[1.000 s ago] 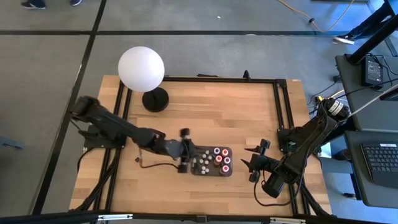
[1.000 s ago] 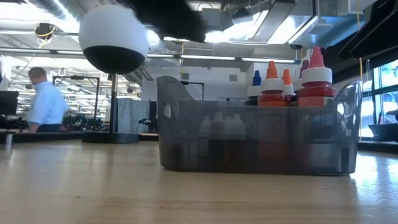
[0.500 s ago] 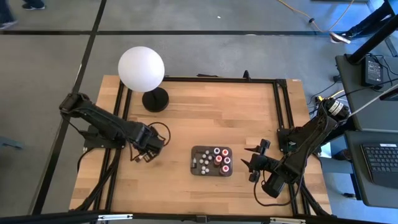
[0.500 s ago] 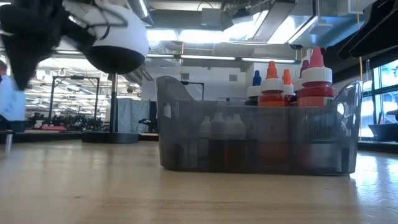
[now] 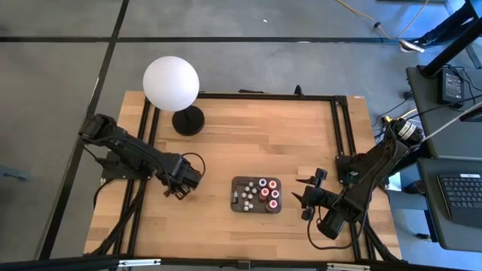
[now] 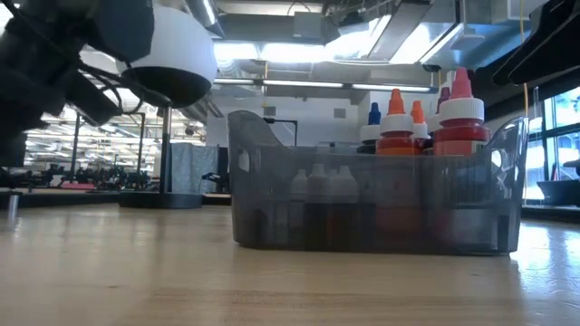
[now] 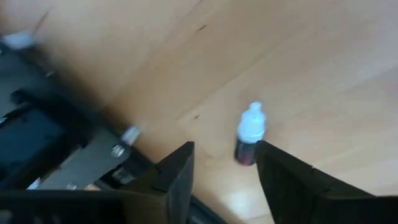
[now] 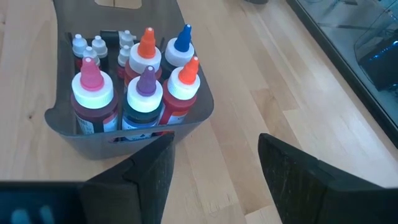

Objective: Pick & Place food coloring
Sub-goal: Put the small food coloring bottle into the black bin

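Lamp with a white globe on a black base stands near the table's far left corner. Nearer the left edge, the left gripper hangs over the wood with its fingers parted around nothing; in its wrist view one small dark bottle with a white cap stands upright on the bare table between the fingers, clear of both. Toward the near edge, around the middle, the dark grey tray holds the rest of the food coloring, bottles upright with red, orange, blue, purple and white caps. The right gripper waits just right of the tray, jaws open and empty
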Robot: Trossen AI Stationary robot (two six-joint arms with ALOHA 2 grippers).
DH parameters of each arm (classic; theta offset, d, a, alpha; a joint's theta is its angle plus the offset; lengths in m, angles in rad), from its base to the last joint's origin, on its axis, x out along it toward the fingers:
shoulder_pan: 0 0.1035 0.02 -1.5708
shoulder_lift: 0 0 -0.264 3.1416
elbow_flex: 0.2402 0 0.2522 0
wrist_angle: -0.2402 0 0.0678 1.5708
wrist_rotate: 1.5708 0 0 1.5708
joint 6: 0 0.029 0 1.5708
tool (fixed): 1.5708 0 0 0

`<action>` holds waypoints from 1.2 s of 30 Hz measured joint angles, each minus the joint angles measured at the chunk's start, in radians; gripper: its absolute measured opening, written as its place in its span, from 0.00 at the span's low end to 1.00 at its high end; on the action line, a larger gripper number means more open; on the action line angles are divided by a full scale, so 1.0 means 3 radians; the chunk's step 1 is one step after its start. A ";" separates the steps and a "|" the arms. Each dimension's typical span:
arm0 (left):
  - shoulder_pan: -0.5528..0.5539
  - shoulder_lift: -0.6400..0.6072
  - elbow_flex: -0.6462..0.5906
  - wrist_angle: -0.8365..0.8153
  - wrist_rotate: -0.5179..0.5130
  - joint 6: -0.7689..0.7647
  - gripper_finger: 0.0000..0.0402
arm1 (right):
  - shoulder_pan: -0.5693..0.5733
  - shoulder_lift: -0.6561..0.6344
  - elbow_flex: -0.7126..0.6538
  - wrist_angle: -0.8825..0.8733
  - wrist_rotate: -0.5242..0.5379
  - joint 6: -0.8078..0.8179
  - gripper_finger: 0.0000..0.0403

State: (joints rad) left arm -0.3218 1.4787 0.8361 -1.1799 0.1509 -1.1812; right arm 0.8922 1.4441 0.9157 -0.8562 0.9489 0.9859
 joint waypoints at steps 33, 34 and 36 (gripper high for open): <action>0.0777 0.0894 -0.0030 0.0321 0.1113 0.1258 0.45 | 0.0001 0.0000 0.0001 -0.0001 0.0001 -0.0010 0.58; 0.0836 0.0963 -0.0030 0.0321 0.1140 0.1315 0.45 | 0.0000 0.0000 0.0001 -0.0001 0.0001 -0.0010 0.58; 0.0924 0.1083 -0.0030 0.0305 0.1137 0.1413 0.44 | 0.0001 0.0000 0.0000 -0.0001 0.0001 -0.0010 0.58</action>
State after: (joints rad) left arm -0.0444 1.8035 0.8272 -1.0883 0.4920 -0.7572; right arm 0.8924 1.4441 0.9158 -0.8566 0.9493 0.9829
